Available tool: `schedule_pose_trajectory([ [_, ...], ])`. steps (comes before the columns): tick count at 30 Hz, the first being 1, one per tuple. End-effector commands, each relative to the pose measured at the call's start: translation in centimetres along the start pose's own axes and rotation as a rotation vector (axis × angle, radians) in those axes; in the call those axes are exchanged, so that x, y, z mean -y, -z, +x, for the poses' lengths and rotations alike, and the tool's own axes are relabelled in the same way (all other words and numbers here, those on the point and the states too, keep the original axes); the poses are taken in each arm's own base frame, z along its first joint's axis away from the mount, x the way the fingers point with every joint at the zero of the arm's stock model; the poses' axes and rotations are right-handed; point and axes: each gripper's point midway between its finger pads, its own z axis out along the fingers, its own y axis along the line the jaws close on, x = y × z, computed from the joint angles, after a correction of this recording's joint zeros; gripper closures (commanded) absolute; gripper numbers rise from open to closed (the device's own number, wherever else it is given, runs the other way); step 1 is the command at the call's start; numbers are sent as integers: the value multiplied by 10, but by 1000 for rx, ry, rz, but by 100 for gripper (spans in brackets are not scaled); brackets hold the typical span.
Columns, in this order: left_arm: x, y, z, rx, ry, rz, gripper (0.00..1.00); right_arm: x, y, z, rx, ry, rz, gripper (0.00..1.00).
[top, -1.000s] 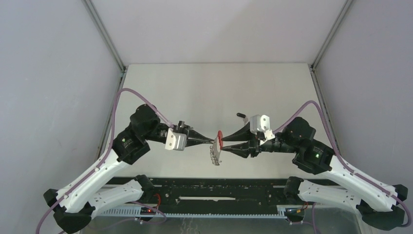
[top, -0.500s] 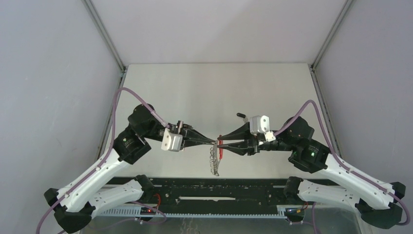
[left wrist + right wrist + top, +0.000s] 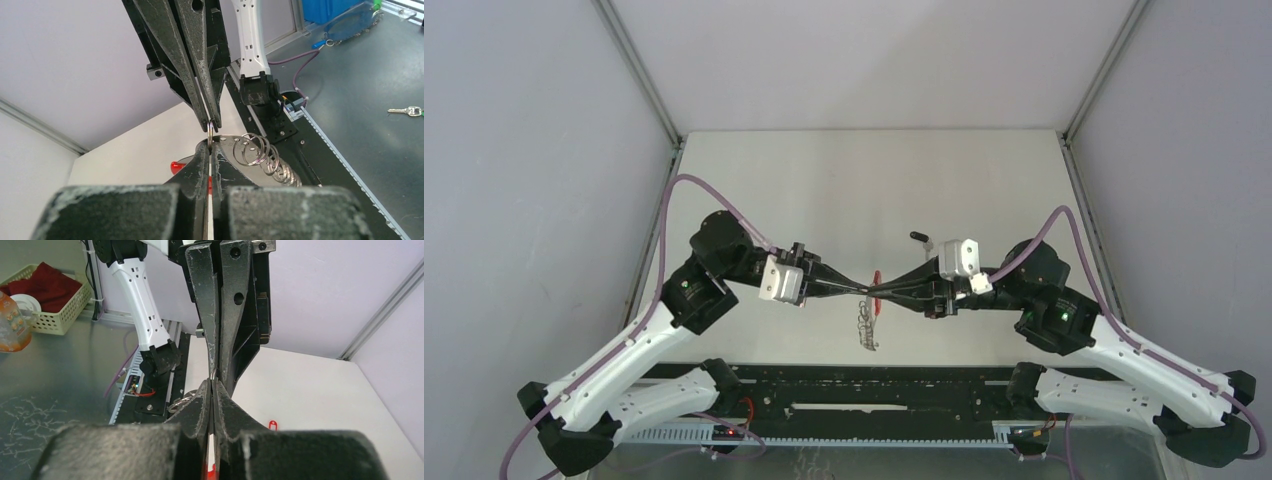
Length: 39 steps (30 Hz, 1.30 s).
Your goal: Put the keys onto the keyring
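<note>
Keyring (image 3: pixel 865 328) and both grippers meet in mid-air just beyond the black rail (image 3: pixel 844 385) at the near edge of the table (image 3: pixel 824 180). The keyring hangs from the pinch, and its row of small metal loops (image 3: pixel 256 150) trails down toward the rail. A sliver of red shows right under the tips.

The left gripper (image 3: pixel 856 290) is clamped on the top of the ring, just as it was a second ago. The change is on the other side. The right gripper (image 3: pixel 879 291) stood with its jaws partly open around the ring a second ago. Now they are drawn together, tip to tip with the left one. Both wrist views show a thin metal loop nipped between the two pairs of fingers.

So the ring now seems to be held from both sides. That probably steadies it for a handover, or for prying a loop open. No key hangs on it yet, so the real threading is still ahead.

Farther back, the black-headed key (image 3: pixel 918 237) lies on the table, just behind the right gripper and untouched. I cannot pick out the red-tagged key with any certainty.
</note>
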Motion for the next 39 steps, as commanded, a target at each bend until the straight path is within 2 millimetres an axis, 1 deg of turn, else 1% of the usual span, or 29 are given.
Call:
schedule_pose_trajectory([
  [1,-6,-1,-21,51,-28,-13,100,3,1,-4,8,30,23,92],
  [2,-5,-1,-21,53,-24,-12,100,4,1,-4,8,32,29,94],
  [3,-5,-1,-22,55,-23,-10,100,7,1,-5,9,31,41,99],
  [5,-5,0,-24,57,-22,-11,100,11,1,-5,3,26,69,100],
  [7,-6,0,-24,53,-17,-22,100,18,2,-1,-43,-15,110,100],
  [8,-8,0,-22,45,-14,-31,91,23,3,1,-73,-40,141,100],
  [9,-8,1,-19,28,-12,-40,79,29,4,3,-111,-58,170,100],
  [11,-7,5,-9,-28,-16,-45,65,33,6,11,-202,-94,188,100],
  [12,-4,7,0,-71,9,-41,57,31,9,21,-263,-118,188,100],
  [13,-4,10,5,-100,16,-49,54,32,9,23,-300,-133,191,100],
  [14,-4,12,10,-127,18,-52,53,32,11,26,-330,-144,192,100],
  [16,-1,16,17,-169,7,-46,53,30,13,33,-394,-171,194,100],
  [21,-3,18,28,-213,2,-58,62,27,14,42,-513,-193,180,100],
  [24,-2,19,34,-231,-1,-52,66,23,15,42,-561,-189,165,100],
  [27,1,18,39,-241,11,-34,67,19,15,42,-603,-188,154,100],
  [30,3,16,39,-232,19,-17,67,16,12,42,-638,-193,139,100],
  [34,3,13,35,-209,34,-9,68,13,6,40,-640,-190,120,100],
  [39,0,8,26,-164,72,-14,69,11,0,41,-649,-186,107,100],
])
